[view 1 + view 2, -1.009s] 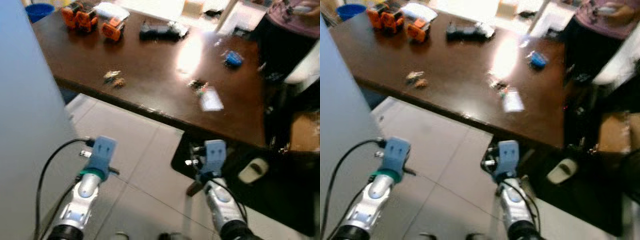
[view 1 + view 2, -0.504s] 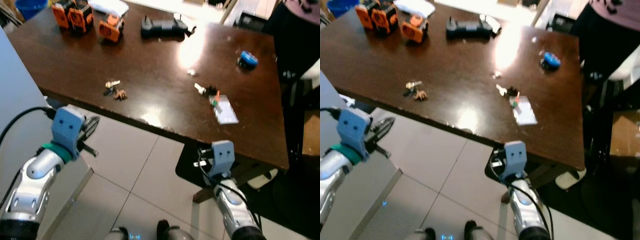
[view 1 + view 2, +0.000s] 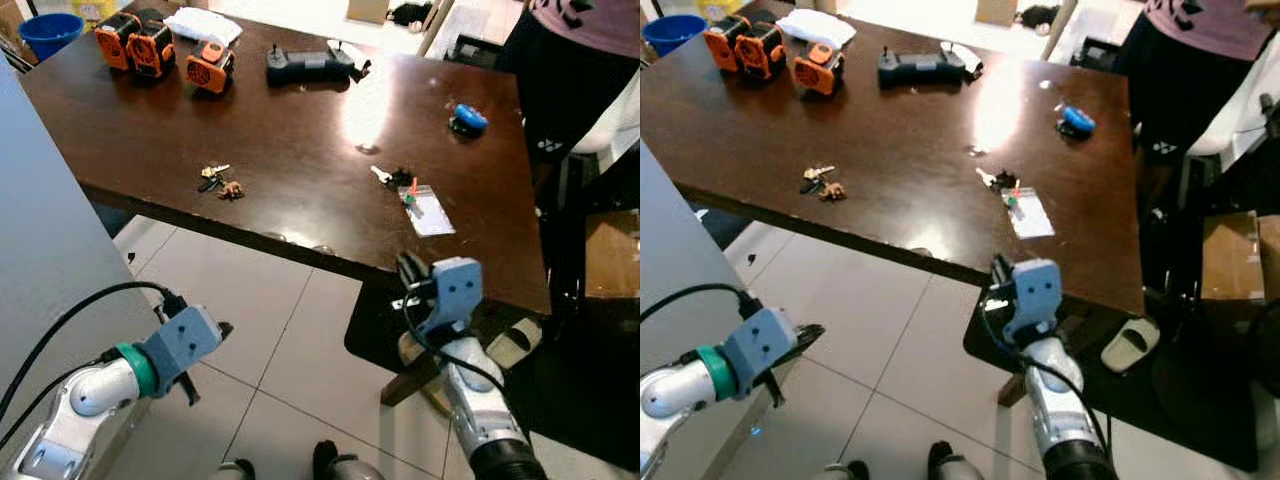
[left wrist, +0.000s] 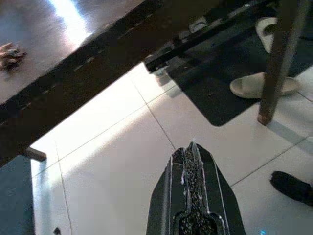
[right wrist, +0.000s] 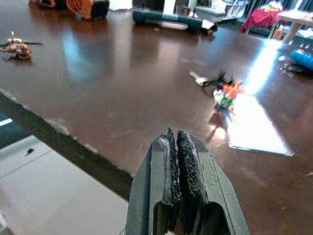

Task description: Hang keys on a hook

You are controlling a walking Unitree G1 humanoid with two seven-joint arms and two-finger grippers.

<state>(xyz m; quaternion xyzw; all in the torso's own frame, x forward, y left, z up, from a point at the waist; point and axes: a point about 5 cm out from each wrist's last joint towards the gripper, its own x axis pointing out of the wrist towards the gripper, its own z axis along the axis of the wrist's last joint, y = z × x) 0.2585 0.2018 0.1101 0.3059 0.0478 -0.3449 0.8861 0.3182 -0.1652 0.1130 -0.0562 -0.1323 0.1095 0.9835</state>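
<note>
Robot is getting ready to grab the keys (image 3: 398, 180) at one o'clock of its closed, empty right gripper (image 3: 408, 272), which must open first.

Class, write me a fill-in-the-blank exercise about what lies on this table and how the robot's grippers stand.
1. The keys with the orange tag lie on the dark ____ table.
2. The right gripper has its fingers ____.
3. The left gripper hangs above the tiled ____.
4. Beside those keys lies a clear plastic ____.

Missing words: brown; shut; floor; bag
</note>
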